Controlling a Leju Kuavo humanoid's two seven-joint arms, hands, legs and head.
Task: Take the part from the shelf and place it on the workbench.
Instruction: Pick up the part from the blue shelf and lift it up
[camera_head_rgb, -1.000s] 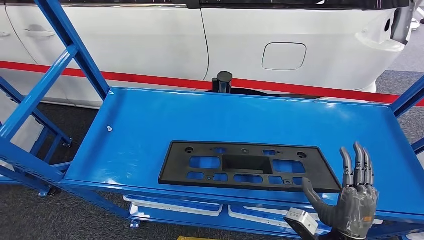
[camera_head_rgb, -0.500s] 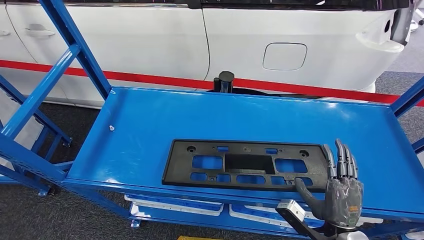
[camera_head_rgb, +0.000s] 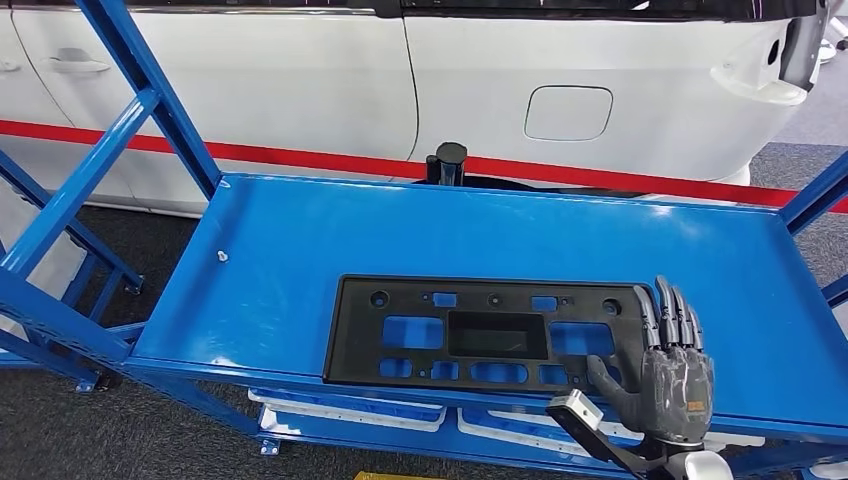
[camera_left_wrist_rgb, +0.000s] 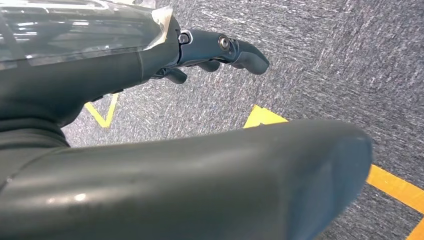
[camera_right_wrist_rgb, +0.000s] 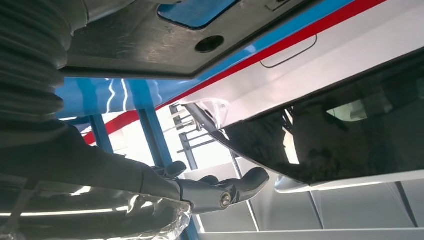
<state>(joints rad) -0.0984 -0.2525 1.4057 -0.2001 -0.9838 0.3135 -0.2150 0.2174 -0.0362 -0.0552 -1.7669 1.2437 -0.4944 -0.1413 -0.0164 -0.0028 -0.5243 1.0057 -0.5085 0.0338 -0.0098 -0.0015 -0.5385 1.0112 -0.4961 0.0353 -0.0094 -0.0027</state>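
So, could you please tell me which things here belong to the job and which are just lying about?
Belonging to the job:
- black part
- blue shelf it lies on
- right robot hand, at the part's right end

Just lying about:
- white car behind
- black post behind the shelf
- white trays on the lower level

Right hand (camera_head_rgb: 672, 388) covers black part (camera_head_rgb: 480, 332) right end; contact unclear.

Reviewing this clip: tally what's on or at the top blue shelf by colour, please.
Black: 1, the plastic part tilted up on the shelf.
Grey: 1, the right hand at the part's right end.
White: 1, a small speck near the left edge.
Total: 3.
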